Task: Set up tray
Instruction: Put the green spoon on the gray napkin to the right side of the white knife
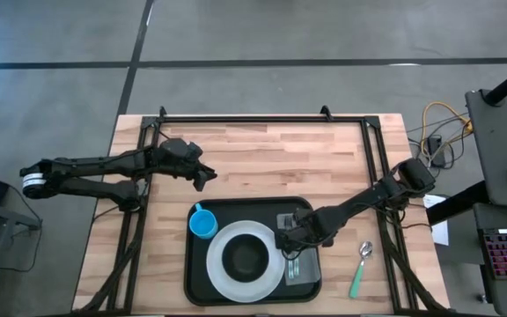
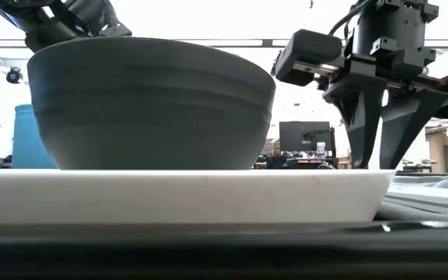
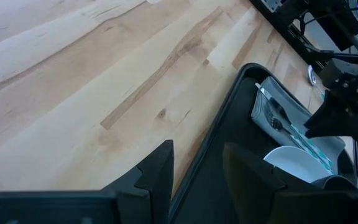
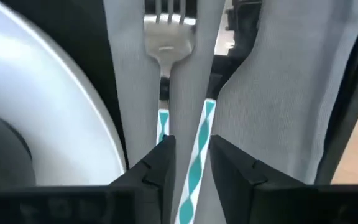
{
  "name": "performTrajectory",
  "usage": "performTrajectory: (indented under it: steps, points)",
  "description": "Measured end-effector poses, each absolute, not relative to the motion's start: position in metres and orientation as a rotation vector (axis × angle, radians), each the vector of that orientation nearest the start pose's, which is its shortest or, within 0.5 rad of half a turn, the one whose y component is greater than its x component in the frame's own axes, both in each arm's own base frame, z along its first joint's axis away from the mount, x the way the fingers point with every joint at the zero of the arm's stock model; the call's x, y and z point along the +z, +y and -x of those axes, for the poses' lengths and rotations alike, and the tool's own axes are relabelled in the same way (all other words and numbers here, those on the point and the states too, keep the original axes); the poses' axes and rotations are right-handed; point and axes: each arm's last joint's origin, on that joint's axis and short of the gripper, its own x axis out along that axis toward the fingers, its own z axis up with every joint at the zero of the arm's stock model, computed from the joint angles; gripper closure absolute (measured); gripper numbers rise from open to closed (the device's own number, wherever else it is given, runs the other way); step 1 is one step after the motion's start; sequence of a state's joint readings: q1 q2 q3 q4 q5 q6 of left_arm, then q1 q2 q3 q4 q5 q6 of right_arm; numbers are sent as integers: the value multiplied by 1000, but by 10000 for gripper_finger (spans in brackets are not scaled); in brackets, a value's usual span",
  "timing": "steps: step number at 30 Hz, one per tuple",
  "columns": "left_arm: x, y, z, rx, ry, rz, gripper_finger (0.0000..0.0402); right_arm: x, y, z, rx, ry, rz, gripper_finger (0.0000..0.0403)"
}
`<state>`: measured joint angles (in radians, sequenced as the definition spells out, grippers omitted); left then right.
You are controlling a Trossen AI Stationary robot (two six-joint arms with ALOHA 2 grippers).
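A: Looking down from above, where does the tray lie?

B: On the wooden table, toward its near edge. Taking the tray as landmark: a white plate sits in its middle with a dark bowl on it, a blue cup stands in its far left corner, and a grey napkin lies along its right side.

A: And the right gripper?

B: Over the tray's right side, directly above the napkin. In its wrist view the fingers stand a narrow way apart, and a fork with a teal-striped handle lies on the napkin, the handle running behind the left finger. A second striped handle lies just beside it. I cannot tell whether the fingers touch either handle.

A: So the tray is under those jaws?

B: Yes, beneath them, with the napkin in between.

A: The left gripper?

B: Off the tray, above bare wood beyond the tray's far left corner. Its jaws are apart, holding nothing; its wrist view shows the tray's rim ahead of them.

A: Anything outside the tray?

B: A spoon with a green handle, on the wood just right of the tray.
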<state>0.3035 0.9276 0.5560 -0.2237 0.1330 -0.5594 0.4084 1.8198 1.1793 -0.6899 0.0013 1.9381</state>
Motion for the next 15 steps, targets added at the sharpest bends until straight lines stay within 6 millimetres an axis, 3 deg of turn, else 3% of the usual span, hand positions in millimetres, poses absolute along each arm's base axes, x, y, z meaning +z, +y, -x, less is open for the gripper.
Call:
performTrajectory:
  steps: [9,15]
  points:
    - [228,54,-184,326,524,671,282,182,144,-301,-999,1255,-1284,292]
    - [227,54,-184,321,528,652,282,184,174,-282,-978,1420,-1329,296]
